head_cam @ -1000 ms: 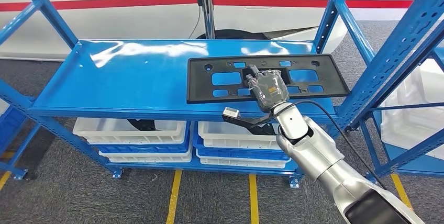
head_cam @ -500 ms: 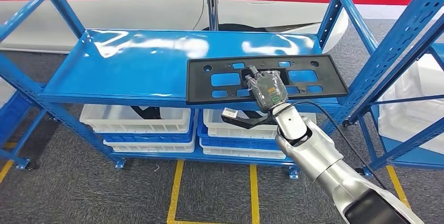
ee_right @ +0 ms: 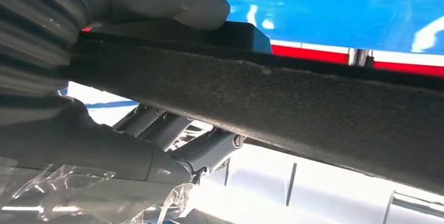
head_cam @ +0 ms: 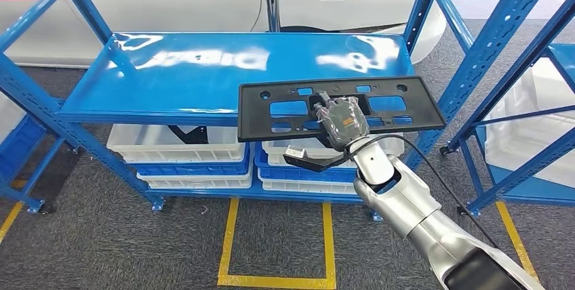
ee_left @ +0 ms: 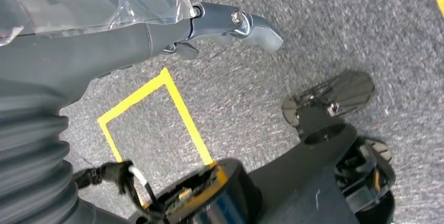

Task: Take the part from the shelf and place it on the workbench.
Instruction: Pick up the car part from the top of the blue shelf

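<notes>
The right hand [head_cam: 344, 120] grips the black part [head_cam: 339, 105] at mid-frame in the head view, fingers on top and thumb tucked beneath its edge, as the right wrist view shows. A second ago the part was already held up above the blue shelf [head_cam: 203, 76]; now its near edge overhangs the shelf front and the whole scene has slid upward, so the robot seems to be backing away — the pick looks done and the carry to the workbench comes next. The part is a long, flat, matte black plate with rectangular cut-outs and small holes, held roughly level. The left hand [ee_left: 225, 22] hangs over the grey floor [ee_left: 340, 20], holding nothing, its fingers loosely extended.
</notes>
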You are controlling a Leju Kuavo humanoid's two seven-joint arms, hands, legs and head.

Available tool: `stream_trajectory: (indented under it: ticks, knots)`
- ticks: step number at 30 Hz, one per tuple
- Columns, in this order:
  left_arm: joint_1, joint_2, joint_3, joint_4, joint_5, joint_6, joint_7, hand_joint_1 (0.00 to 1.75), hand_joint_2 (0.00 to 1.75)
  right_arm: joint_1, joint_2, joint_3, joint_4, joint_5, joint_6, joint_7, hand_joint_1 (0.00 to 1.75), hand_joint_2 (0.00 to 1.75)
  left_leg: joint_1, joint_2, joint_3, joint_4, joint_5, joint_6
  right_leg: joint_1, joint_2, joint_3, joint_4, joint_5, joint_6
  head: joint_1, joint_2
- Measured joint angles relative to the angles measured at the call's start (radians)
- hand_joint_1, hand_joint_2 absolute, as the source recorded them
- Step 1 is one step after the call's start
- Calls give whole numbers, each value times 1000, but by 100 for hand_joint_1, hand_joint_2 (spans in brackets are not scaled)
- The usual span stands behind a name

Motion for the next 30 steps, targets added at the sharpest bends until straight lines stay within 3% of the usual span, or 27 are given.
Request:
stream_trajectory:
  ticks: [2, 4, 5, 6, 7, 9, 11, 12, 14, 15, 16, 19, 20, 21, 22, 24, 26, 27, 28, 30]
  knots:
    - [0, 0, 0, 0, -1, -1, 1, 0, 175, -1, 1, 0, 0, -7, 4, 2, 175, 175, 6, 0, -43, 109, -86, -10, -2, -3, -17, -1, 16, -11, 0, 0]
    - [0, 0, 0, 0, -4, -2, 2, 0, 175, 0, 1, 1, 0, -13, 6, 4, 175, 175, 11, 0, -96, 271, -173, -18, 0, -3, -40, 1, 31, -15, 0, 0]
    - [0, 0, 0, 0, -5, -2, 2, 0, 175, 1, 1, 1, 0, -16, 7, 5, 175, 175, 12, 0, -106, 324, -190, -20, 0, -3, -52, 3, 40, -14, 0, 0]
    - [0, 0, 0, 0, -7, -3, 3, 0, 175, 2, 1, 1, 0, -19, 8, 6, 175, 175, 13, 0, -98, 337, -185, -22, 0, -3, -63, 4, 49, -13, 0, 0]
    - [0, 0, 0, 0, -10, -3, 4, 0, 175, 3, 1, 1, 0, -22, 9, 8, 175, 175, 13, 0, -68, 305, -160, -22, 0, -3, -74, 4, 57, -11, 0, 0]
    - [-3, 0, 0, 0, -14, -5, 6, 0, 175, 3, 0, 1, -1, -26, 12, 13, 175, 175, 13, -1, 37, 152, -108, -18, -2, -1, -92, 5, 74, -2, 0, 0]
    - [-5, 0, 0, 0, -16, -6, 8, 0, 175, 3, -3, 1, -4, -29, 14, 16, 175, 175, 7, -4, 120, 13, -97, -9, -3, -1, -101, 2, 93, 10, 0, 0]
    - [-5, 0, 0, 0, -17, -7, 9, 0, 175, 3, -4, 1, -6, -29, 16, 17, 175, 175, 3, -5, 135, -18, -99, -3, -3, -1, -105, -1, 103, 15, 0, 0]
    - [-3, 0, 0, 0, -18, -8, 14, 0, 175, 6, -8, 1, -8, -29, 21, 20, 175, 175, 1, -5, 124, -25, -85, 13, -6, 1, -111, -9, 119, 27, 0, 0]
    - [-2, 0, 0, 0, -19, -9, 16, 0, 175, 9, -12, 1, -10, -28, 24, 22, 175, 175, 1, -4, 115, -27, -74, 22, -6, 2, -121, 1, 105, 31, 0, 0]
    - [-1, 0, 0, 0, -19, -9, 17, 0, 175, 11, -16, 1, -12, -27, 25, 24, 175, 175, 3, -2, 104, -29, -62, 32, -7, 3, -137, 33, 70, 35, 0, 0]
    - [0, 2, 0, 0, -23, -10, 18, 0, 175, 19, -26, 1, -15, -22, 27, 29, 175, 175, 0, 0, 65, -28, -28, 51, -5, 3, -204, 253, -88, 42, 1, 0]
    - [1, 2, 0, 0, -25, -10, 19, 0, 175, 23, -29, 1, -15, -21, 26, 30, 175, 175, -1, 1, 53, -27, -19, 52, -5, 3, -215, 318, -110, 44, 1, 0]
    - [1, 2, 0, 0, -27, -11, 19, 0, 175, 28, -31, 1, -16, -21, 26, 30, 175, 175, -2, 2, 41, -26, -9, 52, -4, 3, -209, 348, -108, 44, 1, 0]
    - [1, 2, 0, 0, -30, -11, 19, 0, 175, 32, -33, 1, -17, -21, 26, 30, 175, 175, -3, 2, 29, -25, 0, 51, -4, 3, -184, 338, -87, 42, 1, 0]
    - [0, 2, 0, 0, -34, -12, 20, 0, 175, 36, -35, 1, -20, -21, 27, 28, 175, 175, -3, 1, 10, -24, 18, 46, -3, 3, -77, 213, -42, 32, 1, 0]
    - [-1, 3, 0, 0, -35, -12, 20, 0, 175, 36, -33, 1, -25, -22, 28, 26, 175, 175, -6, 2, -1, -24, 36, 36, 4, 3, 30, 58, -40, 21, 0, 0]
    - [-2, 3, 0, 0, -35, -12, 21, 0, 175, 35, -33, 1, -28, -22, 29, 26, 175, 175, -6, 2, -5, -25, 45, 30, 8, 2, 55, 15, -46, 16, 0, 0]
    - [-2, 4, 0, 0, -35, -12, 21, 0, 175, 36, -32, 0, -30, -23, 29, 25, 175, 175, -6, 2, -10, -27, 55, 24, 11, 2, 60, -4, -47, 11, 0, 0]
    - [-1, 6, 0, 0, -35, -12, 21, 0, 175, 37, -33, 1, -31, -25, 29, 25, 175, 175, -3, 2, -25, -19, 50, 11, 8, -2, 42, -3, -29, 0, 0, 0]
